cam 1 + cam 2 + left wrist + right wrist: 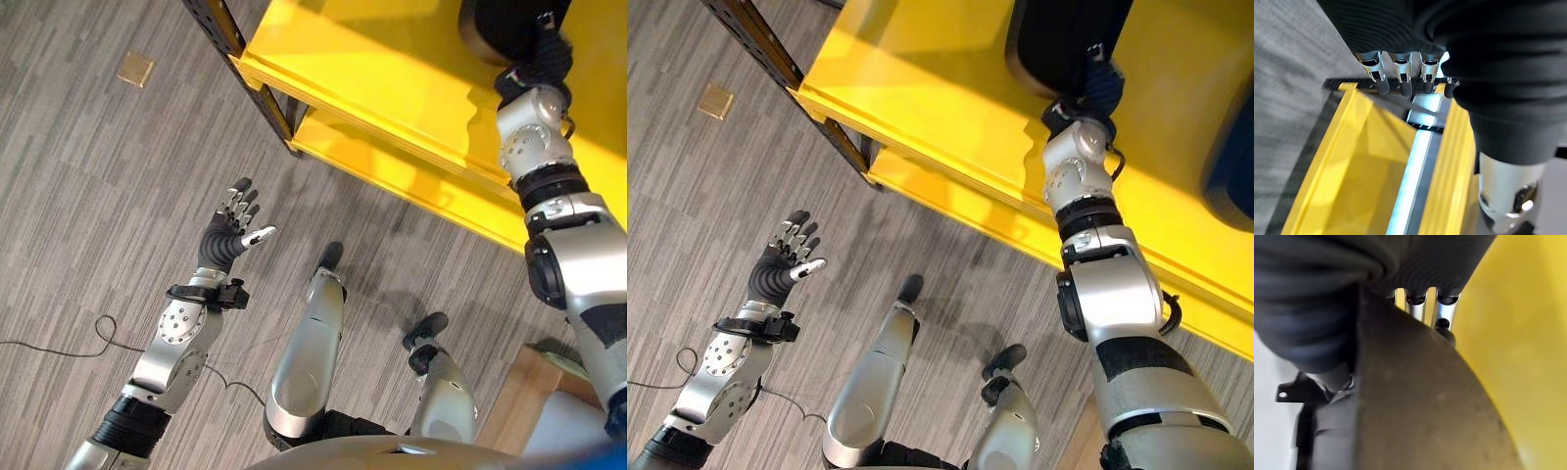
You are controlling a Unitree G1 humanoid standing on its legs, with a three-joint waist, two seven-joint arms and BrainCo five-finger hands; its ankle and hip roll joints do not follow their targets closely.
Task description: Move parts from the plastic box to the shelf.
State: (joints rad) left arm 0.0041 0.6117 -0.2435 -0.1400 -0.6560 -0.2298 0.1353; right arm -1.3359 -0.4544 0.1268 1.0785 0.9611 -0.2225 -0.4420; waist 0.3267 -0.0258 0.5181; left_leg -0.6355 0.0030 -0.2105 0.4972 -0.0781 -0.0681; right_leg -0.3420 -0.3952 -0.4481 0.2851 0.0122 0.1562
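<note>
Grey wood-grain plank floor (pixel 88 166) lies below me, with a small tan square patch (pixel 135 69) set into it well away from the bright yellow metal shelf (pixel 372 88) on its dark perforated steel upright (pixel 240 54).

In the left eye view my left hand (pixel 232 227) hangs over the floor, clear of the shelf's front edge, fingers straight and spread, holding nothing. My right arm reaches up over the upper yellow board to a large round black part (pixel 490 29) that rests on that board at its far side; my right hand is up against the part and I cannot tell how its fingers stand. A lower yellow board shows beneath the front edge. A pale wooden surface (pixel 519 392) shows by my right side.

The right eye view gives the same layout: the black part (pixel 1058 39) on the upper board, my right hand touching it, my left hand (pixel 787 253) open above the floor.

In the left wrist view my left fingers (pixel 1400 73) point straight toward the shelf's yellow boards, empty.

In the right wrist view the part's curved dark rim (pixel 1425 401) lies right against my right hand (pixel 1420 296); the yellow board sits beside it. I grip the part.
</note>
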